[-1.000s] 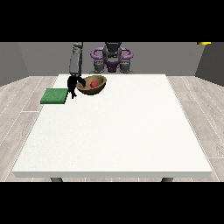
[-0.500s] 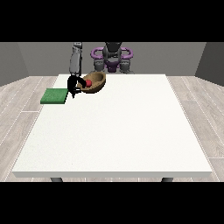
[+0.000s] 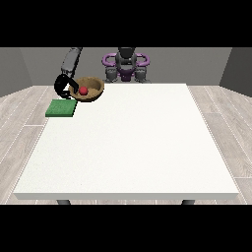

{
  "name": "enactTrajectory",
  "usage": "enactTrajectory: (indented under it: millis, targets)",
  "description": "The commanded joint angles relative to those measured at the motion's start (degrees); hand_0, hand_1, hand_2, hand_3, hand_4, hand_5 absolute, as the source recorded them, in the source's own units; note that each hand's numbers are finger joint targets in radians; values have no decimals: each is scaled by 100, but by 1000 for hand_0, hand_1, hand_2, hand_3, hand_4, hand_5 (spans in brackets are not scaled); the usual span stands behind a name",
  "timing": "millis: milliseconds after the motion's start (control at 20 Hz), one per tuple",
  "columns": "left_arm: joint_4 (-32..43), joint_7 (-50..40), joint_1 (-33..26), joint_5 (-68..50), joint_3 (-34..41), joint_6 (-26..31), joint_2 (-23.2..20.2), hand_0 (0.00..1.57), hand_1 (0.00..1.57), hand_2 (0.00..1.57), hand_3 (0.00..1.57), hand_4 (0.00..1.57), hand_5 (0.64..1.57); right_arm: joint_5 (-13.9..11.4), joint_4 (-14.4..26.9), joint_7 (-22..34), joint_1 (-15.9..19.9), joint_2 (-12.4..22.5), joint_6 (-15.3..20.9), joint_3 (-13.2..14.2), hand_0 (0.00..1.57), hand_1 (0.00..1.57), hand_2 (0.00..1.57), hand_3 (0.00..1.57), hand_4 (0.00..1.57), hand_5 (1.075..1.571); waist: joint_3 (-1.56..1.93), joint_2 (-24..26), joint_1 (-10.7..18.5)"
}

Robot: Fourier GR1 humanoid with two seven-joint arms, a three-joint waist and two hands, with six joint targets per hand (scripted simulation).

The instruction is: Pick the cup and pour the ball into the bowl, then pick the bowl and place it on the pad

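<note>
A brown bowl (image 3: 90, 89) hangs tilted in the air above the table's far left part, with a red ball (image 3: 83, 90) inside it. The hand at the view's left (image 3: 63, 86) is curled round the bowl's left rim and carries it. A flat green pad (image 3: 61, 108) lies on the table's left edge, just below and left of the bowl. No cup is in view. The other hand does not show.
The white table (image 3: 133, 142) spreads wide towards the camera. The robot's torso (image 3: 126, 66) stands behind the table's far edge, right of the bowl.
The hand has carried the bowl with the ball upward and to the left, closer to the spot above the green pad.
</note>
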State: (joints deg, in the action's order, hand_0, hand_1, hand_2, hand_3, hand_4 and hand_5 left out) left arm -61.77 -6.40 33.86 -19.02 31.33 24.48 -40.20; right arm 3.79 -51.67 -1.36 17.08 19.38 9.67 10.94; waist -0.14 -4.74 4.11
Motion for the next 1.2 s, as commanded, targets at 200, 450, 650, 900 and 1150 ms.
enactTrajectory:
  millis: [200, 450, 650, 900, 1150]
  targets:
    - [560, 247, -274, 118, 195, 121, -445, 0, 0, 0, 0, 1198, 1545, -52, -425, 1636, 533, 1279, -694, 53, 1571, 1571, 1571, 545, 1101, 1567, 7, 265, -554]
    - [772, 621, -245, 30, 319, 95, -530, 0, 0, 0, 0, 1203, 1542, 190, -236, 1340, 670, 1704, -1171, 462, 1571, 1571, 1571, 585, 1094, 1564, 13, -192, -637]
    - [690, 1049, -510, 42, 257, 307, -382, 0, 0, 0, 0, 1207, 1551, 505, 151, 1367, 1001, 2084, -1423, 909, 1571, 1571, 1571, 585, 1094, 1564, 12, -388, -329]
    - [500, 679, -5, -272, 262, 262, -618, 0, 0, 0, 0, 1215, 1552, 451, 895, 585, 1201, 1822, -1116, 1106, 1571, 1571, 1571, 430, 1069, 1564, 18, -921, -137]
    - [822, 976, -254, -162, 282, 431, -765, 0, 0, 0, 0, 1205, 1556, 450, 831, 621, 1194, 1262, -853, 947, 1571, 1571, 1571, 454, 1044, 1570, 13, -741, -151]
